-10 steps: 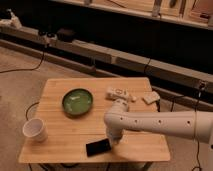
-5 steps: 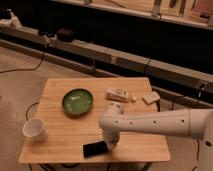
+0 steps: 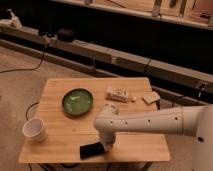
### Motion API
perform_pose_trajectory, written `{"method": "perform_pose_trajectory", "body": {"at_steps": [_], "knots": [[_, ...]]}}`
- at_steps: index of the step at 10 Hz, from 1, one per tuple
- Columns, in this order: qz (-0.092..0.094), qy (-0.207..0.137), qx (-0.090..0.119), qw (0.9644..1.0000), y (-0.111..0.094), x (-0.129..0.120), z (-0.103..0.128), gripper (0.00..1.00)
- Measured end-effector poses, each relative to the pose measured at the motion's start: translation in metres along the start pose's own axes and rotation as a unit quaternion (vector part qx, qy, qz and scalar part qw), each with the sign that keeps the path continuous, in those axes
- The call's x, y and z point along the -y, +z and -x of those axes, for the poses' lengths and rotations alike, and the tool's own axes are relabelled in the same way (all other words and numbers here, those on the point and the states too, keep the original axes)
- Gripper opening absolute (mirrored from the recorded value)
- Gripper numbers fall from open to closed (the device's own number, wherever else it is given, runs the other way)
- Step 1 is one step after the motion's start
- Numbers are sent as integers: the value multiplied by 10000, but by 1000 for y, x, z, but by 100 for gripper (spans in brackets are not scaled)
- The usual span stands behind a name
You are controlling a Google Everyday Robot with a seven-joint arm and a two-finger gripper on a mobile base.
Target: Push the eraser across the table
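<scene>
The eraser (image 3: 91, 150) is a flat black block lying near the front edge of the light wooden table (image 3: 60, 145), left of centre. My white arm reaches in from the right. Its gripper (image 3: 107, 144) is down at the table surface, right against the eraser's right end. The gripper's tip shows below the wrist.
A green bowl (image 3: 77, 102) sits at the table's middle left. A white cup (image 3: 35, 130) stands at the front left corner. A white box (image 3: 118, 94) and a small tan piece (image 3: 151, 97) lie at the back right. Shelving and cables run behind the table.
My arm has swung left along the front of the table. The eraser has slid a little to the left with it.
</scene>
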Motion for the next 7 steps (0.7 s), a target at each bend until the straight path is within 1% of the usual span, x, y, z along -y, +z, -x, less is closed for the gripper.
{"method": "perform_pose_trajectory", "body": {"at_steps": [3,7], "knots": [[9,77,18,10000,0,4,8,2],[24,85,75,9999,-1,8,18,2]]}}
